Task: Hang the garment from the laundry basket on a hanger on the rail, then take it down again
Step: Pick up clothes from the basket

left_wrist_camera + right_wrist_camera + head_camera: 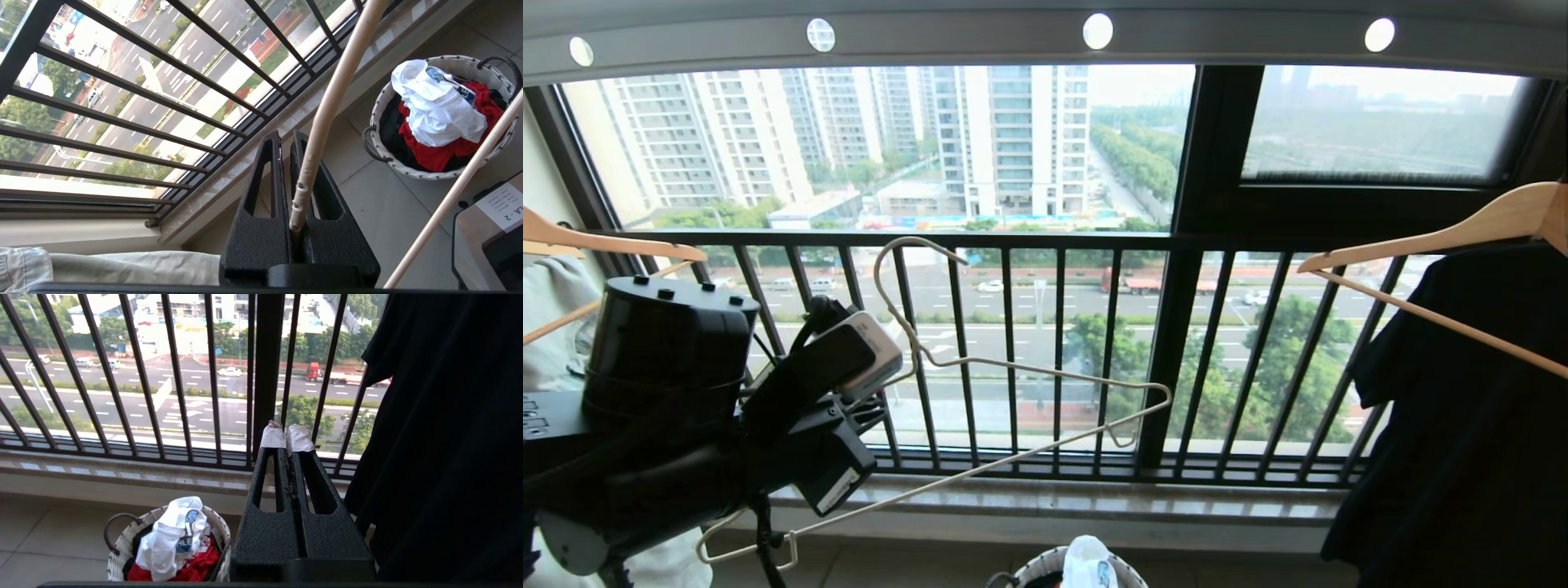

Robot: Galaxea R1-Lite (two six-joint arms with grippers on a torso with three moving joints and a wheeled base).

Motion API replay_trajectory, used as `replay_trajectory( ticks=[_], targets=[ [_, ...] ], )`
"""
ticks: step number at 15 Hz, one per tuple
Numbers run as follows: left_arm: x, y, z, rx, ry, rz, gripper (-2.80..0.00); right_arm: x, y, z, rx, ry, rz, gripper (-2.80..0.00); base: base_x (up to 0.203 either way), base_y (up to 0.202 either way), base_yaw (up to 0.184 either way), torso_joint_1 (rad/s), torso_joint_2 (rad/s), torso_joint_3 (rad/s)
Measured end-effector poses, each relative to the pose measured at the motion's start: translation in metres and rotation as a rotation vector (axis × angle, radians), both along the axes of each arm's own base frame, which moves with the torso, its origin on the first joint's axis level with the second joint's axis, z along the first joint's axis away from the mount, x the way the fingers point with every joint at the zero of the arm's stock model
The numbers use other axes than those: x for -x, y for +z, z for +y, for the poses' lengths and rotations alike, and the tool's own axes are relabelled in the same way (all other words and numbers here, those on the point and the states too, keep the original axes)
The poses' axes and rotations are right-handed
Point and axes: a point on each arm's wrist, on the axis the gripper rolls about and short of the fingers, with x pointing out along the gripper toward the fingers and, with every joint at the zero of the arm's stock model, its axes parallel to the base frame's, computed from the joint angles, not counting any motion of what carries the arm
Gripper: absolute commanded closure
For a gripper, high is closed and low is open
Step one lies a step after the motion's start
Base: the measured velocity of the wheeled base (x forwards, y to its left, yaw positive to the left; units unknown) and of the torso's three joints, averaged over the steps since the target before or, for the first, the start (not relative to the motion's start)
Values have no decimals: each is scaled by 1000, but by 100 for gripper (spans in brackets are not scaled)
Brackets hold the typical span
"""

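Note:
My left gripper [286, 134] is shut on the hanger [327, 110], clamping the cream wire where its neck ends. In the head view the hanger [1045, 371] hangs tilted in front of the window guard, with its hook pointing up, about level with the guard's top rail. The garment [437, 106] lies crumpled on top of the laundry basket [378, 122] on the floor, off to one side of that gripper. My right gripper [286, 437] is shut on nothing, up beside the basket [118, 555] and the garment [167, 539].
A black shirt [1462, 425] hangs on a wooden hanger [1445, 233] at the right. At the left, another wooden hanger [613, 242] carries a pale garment. The black window guard [1013, 241] stands above a stone sill [1054, 498]. Red cloth [441, 155] lies under the T-shirt.

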Motion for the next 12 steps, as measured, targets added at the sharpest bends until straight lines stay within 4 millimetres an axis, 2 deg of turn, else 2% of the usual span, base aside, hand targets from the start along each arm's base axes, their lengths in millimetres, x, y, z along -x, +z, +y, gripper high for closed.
replay_trajectory(
  ticks=[5, 12],
  targets=[
    [-9, -10, -4, -17, 3, 40, 0, 0, 0, 0, 0, 0, 0, 0, 0, 0, 0, 0, 0, 0],
    [-6, -10, -4, 11, -50, 54, 0, 0, 0, 0, 0, 0, 0, 0, 0, 0, 0, 0, 0, 0]
  ],
)
